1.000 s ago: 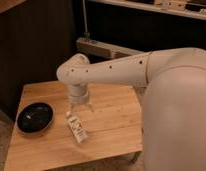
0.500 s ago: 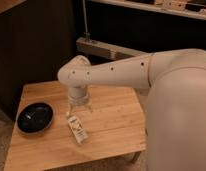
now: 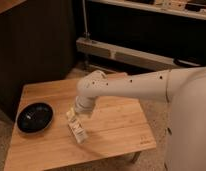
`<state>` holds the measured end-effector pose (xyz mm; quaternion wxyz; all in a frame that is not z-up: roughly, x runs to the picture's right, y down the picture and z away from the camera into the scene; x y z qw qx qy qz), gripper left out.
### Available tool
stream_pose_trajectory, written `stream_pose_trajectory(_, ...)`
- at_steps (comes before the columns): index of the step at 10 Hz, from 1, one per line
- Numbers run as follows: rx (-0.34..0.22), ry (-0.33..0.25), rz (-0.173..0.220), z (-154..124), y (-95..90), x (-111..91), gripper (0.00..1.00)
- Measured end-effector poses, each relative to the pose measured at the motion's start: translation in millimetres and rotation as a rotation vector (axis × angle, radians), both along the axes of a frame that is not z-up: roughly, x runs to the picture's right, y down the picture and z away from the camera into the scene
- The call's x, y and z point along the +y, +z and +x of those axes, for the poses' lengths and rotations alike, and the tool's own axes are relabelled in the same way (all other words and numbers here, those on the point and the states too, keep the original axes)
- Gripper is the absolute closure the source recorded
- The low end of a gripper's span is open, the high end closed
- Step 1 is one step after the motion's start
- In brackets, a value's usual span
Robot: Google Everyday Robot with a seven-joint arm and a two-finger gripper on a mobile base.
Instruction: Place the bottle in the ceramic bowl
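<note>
The small white bottle (image 3: 77,129) with a pale label lies on its side on the wooden table (image 3: 116,125), left of the middle. The glossy black ceramic bowl (image 3: 34,117) sits empty near the table's left edge, a short way left of the bottle. My gripper (image 3: 75,113) hangs from the white arm's wrist (image 3: 89,92) and is still well above the bottle. The wrist hides part of the gripper.
The white arm (image 3: 146,85) reaches in from the right across the table's back half. A dark cabinet (image 3: 36,45) stands behind the table on the left, and a metal rail and post (image 3: 116,50) run behind it. Speckled floor surrounds the table.
The wrist and gripper have come down and forward towards the bottle's upper end. The bottle and the bowl have not moved.
</note>
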<state>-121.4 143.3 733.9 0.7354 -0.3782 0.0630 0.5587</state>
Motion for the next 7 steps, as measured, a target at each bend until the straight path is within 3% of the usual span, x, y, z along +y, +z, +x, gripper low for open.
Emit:
stream_pose_trajectory(2,-0.012,-0.036,-0.011,-8,6.7,12,0.35)
stream_pose_trajectory(7,0.026,-0.127,-0.031,-21,33.8,51,0.35)
